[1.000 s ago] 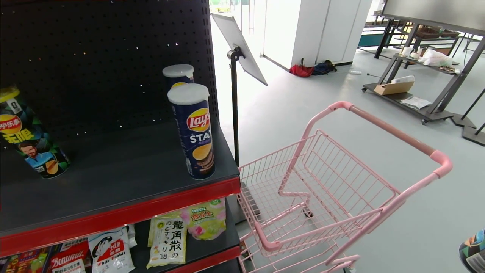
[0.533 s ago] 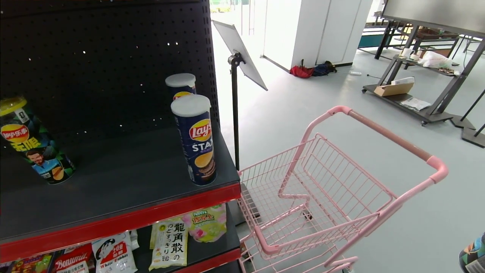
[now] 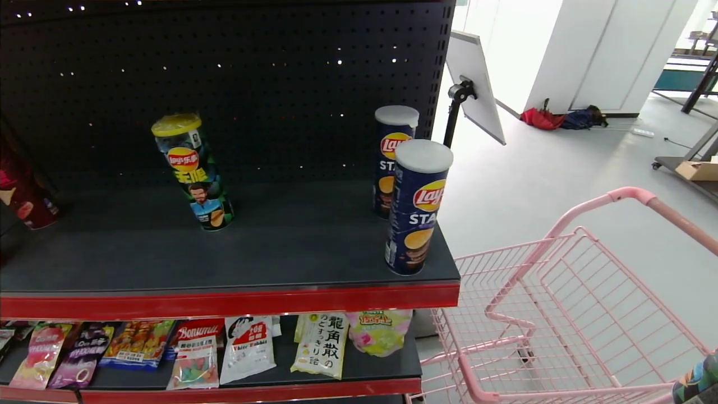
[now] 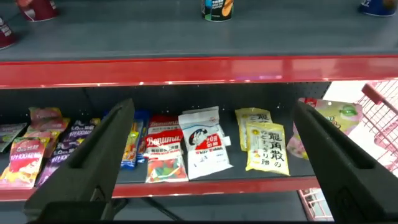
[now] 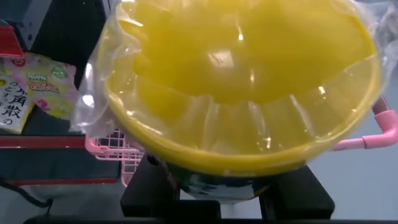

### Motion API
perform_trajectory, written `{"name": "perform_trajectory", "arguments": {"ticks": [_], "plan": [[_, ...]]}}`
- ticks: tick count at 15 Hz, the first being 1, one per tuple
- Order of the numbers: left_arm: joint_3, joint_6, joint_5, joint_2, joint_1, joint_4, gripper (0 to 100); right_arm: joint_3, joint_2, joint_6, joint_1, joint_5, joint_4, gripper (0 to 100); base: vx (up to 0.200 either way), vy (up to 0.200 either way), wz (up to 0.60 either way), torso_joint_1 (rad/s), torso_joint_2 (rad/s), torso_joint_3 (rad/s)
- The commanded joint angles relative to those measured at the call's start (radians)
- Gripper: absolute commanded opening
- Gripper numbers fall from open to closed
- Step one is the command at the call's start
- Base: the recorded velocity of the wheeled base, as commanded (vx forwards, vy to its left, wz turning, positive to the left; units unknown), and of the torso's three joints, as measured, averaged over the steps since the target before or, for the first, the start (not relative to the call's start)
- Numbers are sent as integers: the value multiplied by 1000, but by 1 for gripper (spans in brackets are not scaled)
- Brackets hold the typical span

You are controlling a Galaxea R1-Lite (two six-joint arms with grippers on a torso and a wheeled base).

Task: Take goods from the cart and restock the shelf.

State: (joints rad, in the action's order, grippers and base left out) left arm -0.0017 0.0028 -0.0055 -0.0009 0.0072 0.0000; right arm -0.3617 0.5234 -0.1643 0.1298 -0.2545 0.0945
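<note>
On the upper shelf (image 3: 224,300) stand a green-and-black chips can with a yellow lid (image 3: 193,168) and two dark blue chips cans, one at the front right corner (image 3: 418,207) and one behind it (image 3: 392,157). The pink cart (image 3: 561,314) is to the right of the shelf, its basket showing no goods. My right gripper (image 5: 224,186) is shut on a yellow-lidded chips can (image 5: 242,81), whose patterned side peeks in at the lower right corner (image 3: 695,379). My left gripper (image 4: 212,109) is open, facing the lower shelf, with nothing between its fingers.
A red can (image 3: 25,196) stands at the shelf's far left. Snack bags (image 3: 247,348) lie in a row on the lower shelf (image 4: 186,186). A sign stand (image 3: 471,90) rises just right of the shelf. Bare shelf room lies between the green can and the blue cans.
The head camera has swung left, bringing in more of the shelf and less of the cart. The cans on the shelf have not moved.
</note>
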Motion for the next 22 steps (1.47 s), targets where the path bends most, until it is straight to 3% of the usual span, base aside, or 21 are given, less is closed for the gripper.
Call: {"name": "perform_trajectory", "arguments": {"ticks": [1,22], "plan": [[0,0,-1,1,0,0,100,6,-19,0,4,3,1,0,0,0,0,0,0,0],[0,2,-2,1,0,0,100,27,-77,14,10,6,-1,0,0,190,0,2,2,2]]}}
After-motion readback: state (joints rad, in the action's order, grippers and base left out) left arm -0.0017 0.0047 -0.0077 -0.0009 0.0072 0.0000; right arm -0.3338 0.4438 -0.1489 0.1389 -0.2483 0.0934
